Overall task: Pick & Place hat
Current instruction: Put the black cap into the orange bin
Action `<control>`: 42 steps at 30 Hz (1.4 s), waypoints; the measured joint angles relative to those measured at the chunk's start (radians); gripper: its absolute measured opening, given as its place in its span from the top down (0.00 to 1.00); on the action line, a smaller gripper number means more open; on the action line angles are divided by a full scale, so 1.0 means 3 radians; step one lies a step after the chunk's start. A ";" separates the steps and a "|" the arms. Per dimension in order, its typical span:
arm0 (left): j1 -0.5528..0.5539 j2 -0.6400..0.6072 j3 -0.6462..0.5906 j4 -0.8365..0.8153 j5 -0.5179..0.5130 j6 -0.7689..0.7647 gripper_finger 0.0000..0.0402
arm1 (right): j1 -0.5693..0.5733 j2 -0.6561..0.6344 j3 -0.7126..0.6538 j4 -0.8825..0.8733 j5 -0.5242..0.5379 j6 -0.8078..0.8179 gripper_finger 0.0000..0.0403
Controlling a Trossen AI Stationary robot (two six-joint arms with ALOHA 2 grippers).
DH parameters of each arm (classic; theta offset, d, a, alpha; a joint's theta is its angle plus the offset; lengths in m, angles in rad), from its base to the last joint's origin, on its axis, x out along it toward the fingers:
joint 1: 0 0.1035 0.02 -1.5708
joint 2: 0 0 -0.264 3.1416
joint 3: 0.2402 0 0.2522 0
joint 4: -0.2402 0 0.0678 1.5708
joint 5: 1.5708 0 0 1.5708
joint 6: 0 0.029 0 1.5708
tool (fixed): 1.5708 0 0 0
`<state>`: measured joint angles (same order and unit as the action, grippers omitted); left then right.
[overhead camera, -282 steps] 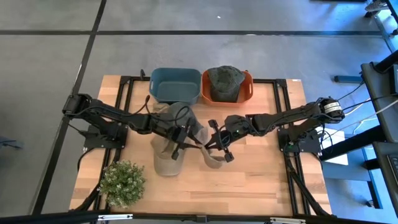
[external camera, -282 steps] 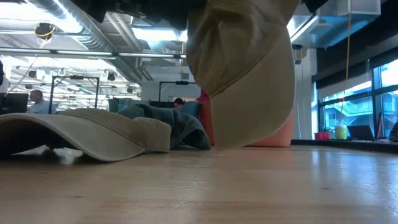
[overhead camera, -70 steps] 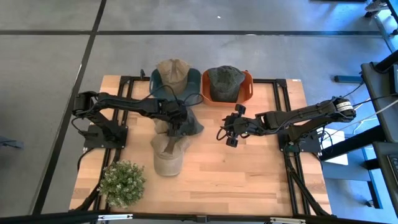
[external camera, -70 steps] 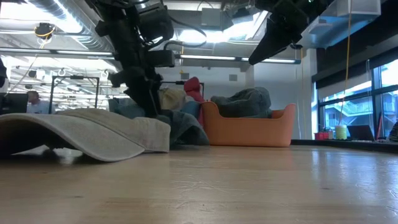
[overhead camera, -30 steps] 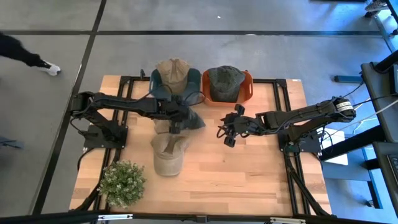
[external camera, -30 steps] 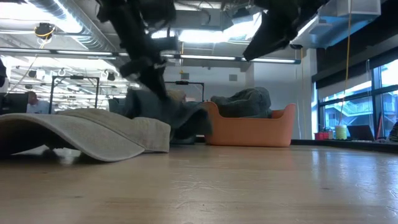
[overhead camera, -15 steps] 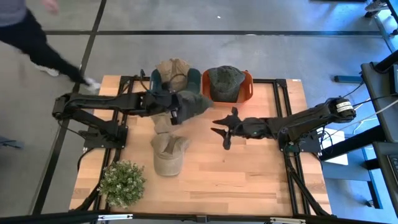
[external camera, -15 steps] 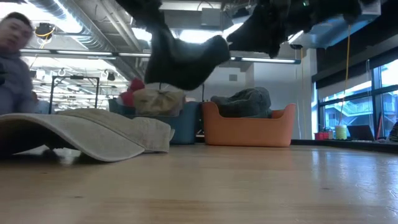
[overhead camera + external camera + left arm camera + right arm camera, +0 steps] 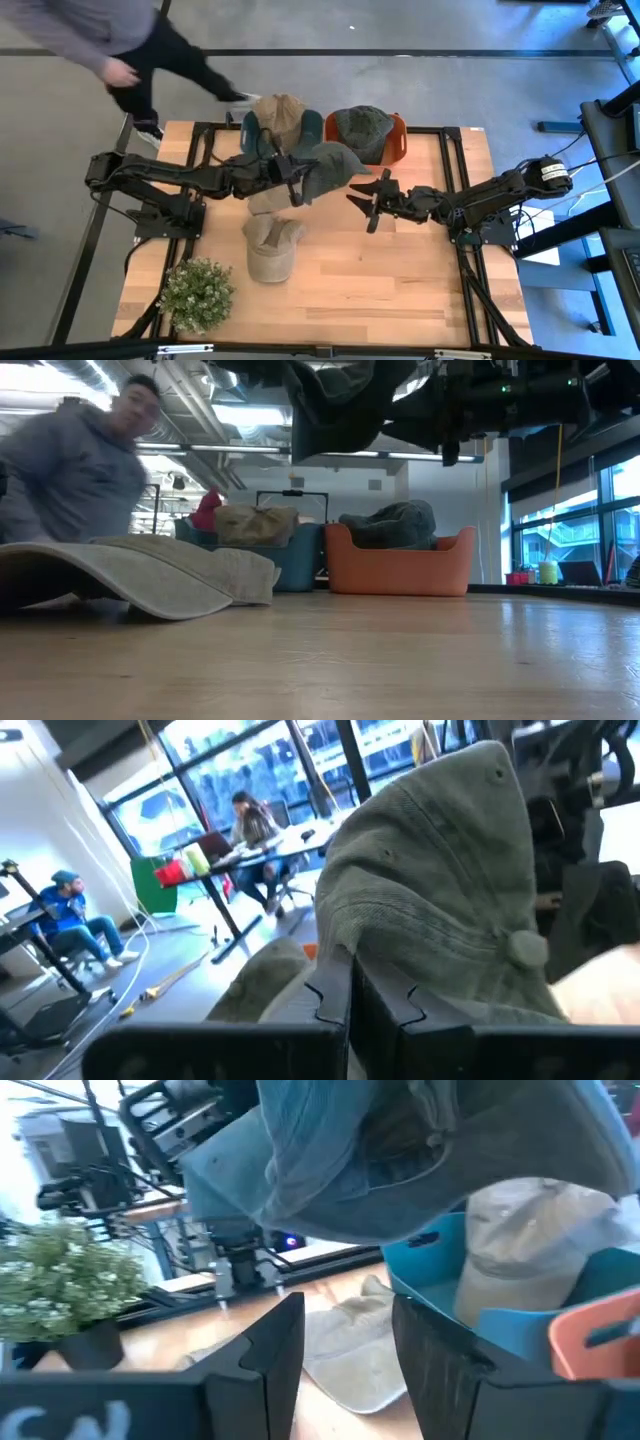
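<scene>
The left gripper [image 9: 293, 181] is clenched on a dark grey-green cloth cap [image 9: 328, 166], holding it up off the pale wooden slatted table [image 9: 400, 280]; in the left wrist view the two dark fingers [image 9: 375, 1005] are pressed together on the cap's edge. The cap hangs in the air between the two arms, near the front of the teal plastic bin [image 9: 250, 128] and the orange plastic bin [image 9: 400, 140], which stand side by side at the table's far edge.

The right gripper [image 9: 368, 206] hovers just beside the lifted cap with its fingers spread apart and nothing between them. From the low view it seems to sit close under the cap's brim, though contact is hard to judge.

A tan cloth cap [image 9: 281, 111] rests in the teal bin, and another dark green cap [image 9: 360, 126] fills the orange one. A second tan cap [image 9: 270, 248] lies flat on the table in front of the left arm. A small green potted plant [image 9: 196, 294] stands at the table's near left corner. A person in a grey top [image 9: 90, 35] walks past beyond the table's far left corner.
</scene>
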<state>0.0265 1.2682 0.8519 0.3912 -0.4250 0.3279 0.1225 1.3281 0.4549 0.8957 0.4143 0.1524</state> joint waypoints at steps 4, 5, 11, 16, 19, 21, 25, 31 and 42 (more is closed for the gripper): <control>0.0004 0.0000 -0.0112 0.0178 -0.0003 -0.0001 0.99 | -0.0020 0.0000 0.0001 0.0136 -0.0096 0.0014 0.62; 0.0004 0.0000 -0.0116 0.0174 -0.0007 -0.0001 0.99 | -0.0018 0.0000 0.0001 0.0163 -0.0102 0.0040 0.62; 0.0005 0.0000 -0.0116 0.0184 -0.0010 0.0000 0.99 | -0.0018 0.0003 0.0001 0.0408 -0.0180 0.0073 0.62; 0.0004 0.0000 -0.0116 0.0183 -0.0006 0.0000 0.99 | -0.0018 0.0055 0.0001 0.0516 -0.0249 -0.0004 0.61; 0.0004 0.0000 -0.0116 0.0183 -0.0006 0.0000 0.99 | -0.0027 0.0146 0.0038 0.0616 -0.0259 -0.0006 0.57; 0.0005 0.0000 -0.0116 0.0183 -0.0006 0.0000 0.99 | -0.0029 0.0239 0.0100 0.0613 -0.0256 -0.0006 0.52; 0.0004 0.0000 -0.0116 0.0182 -0.0006 0.0000 0.99 | -0.0029 0.0457 0.0335 0.0637 -0.0255 -0.0014 0.41; 0.0004 0.0000 -0.0116 0.0182 -0.0009 0.0000 0.99 | -0.0027 0.0790 0.0686 0.0581 -0.0234 -0.0263 0.33; 0.0001 0.0000 -0.0115 0.0179 -0.0010 0.0036 0.99 | -0.0029 0.0885 0.0793 0.0592 0.0364 -0.0172 0.41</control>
<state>0.0269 1.2682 0.8173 0.4450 -0.4282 0.3386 0.1139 1.5936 0.6930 1.0733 0.5234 0.1009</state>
